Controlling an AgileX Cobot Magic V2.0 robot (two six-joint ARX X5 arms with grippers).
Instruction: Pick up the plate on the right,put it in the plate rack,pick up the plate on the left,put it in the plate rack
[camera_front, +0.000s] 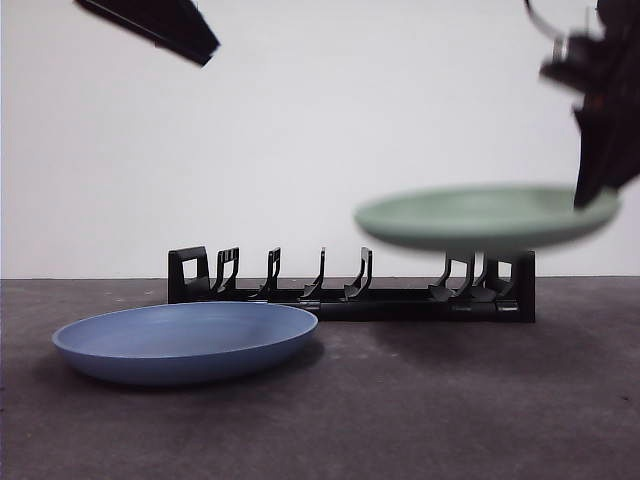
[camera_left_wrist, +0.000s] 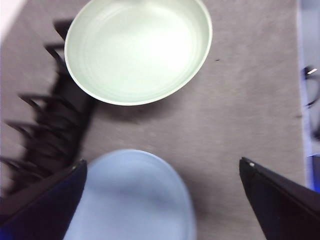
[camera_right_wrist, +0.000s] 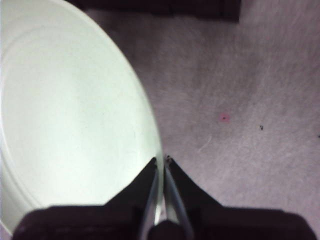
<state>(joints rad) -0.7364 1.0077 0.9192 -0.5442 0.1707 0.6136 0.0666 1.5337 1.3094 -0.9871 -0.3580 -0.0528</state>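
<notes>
The round pale green plate (camera_front: 487, 217) hangs in the air, roughly level, above the table and in front of the right end of the long low black plastic plate rack (camera_front: 352, 287), well clear of its upright curved prongs. The right gripper (camera_right_wrist: 163, 161) pinches this plate's rim between its two black jaws, which are pressed close together on either side of the thin edge; in the front view the dark arm comes down from the upper right corner to the plate's right edge. Under the lifted plate a soft shadow falls on the grey-brown felt-like tabletop (camera_front: 440, 400). The round shallow blue plate (camera_front: 186, 340) lies flat on the table at the left, just in front of the rack's left half and apart from the green plate. The rack itself stands lengthwise across the table behind both plates, its slots holding nothing. The left gripper (camera_left_wrist: 162, 172) hovers high above the blue plate with its jaws spread wide and nothing between them; the front view shows it only as a black tip at the upper left.
</notes>
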